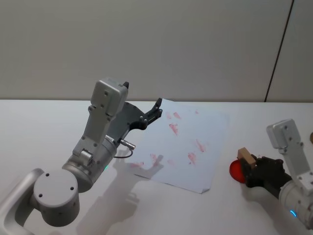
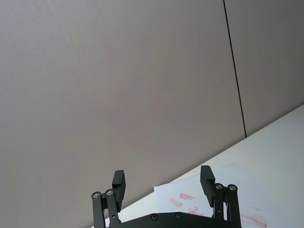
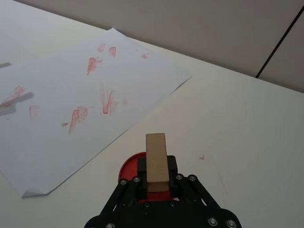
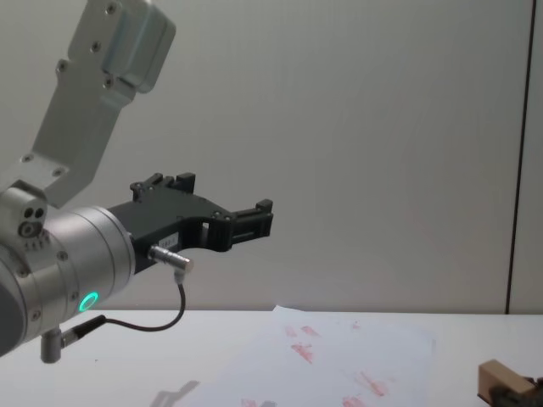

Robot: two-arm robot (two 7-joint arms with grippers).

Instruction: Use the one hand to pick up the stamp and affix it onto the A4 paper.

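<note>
The stamp point(image 3: 156, 156), a small tan wooden block, stands upright between the black fingers of my right gripper point(image 3: 157, 175), which is shut on it. It sits just right of the A4 paper point(image 1: 186, 144), over a red round pad point(image 1: 236, 170); I see the stamp point(image 1: 246, 158) at the right of the head view and low right in the chest view point(image 4: 499, 377). The white A4 paper point(image 3: 71, 104) lies flat, speckled with several reddish marks. My left gripper point(image 1: 157, 110) hangs raised above the paper's left edge, open, holding nothing.
A red round pad point(image 3: 128, 167) lies on the white table point(image 1: 39, 127) under the right gripper, near the paper's right corner. A grey wall stands behind the table. The left arm's grey body point(image 4: 68, 254) looms large at the left.
</note>
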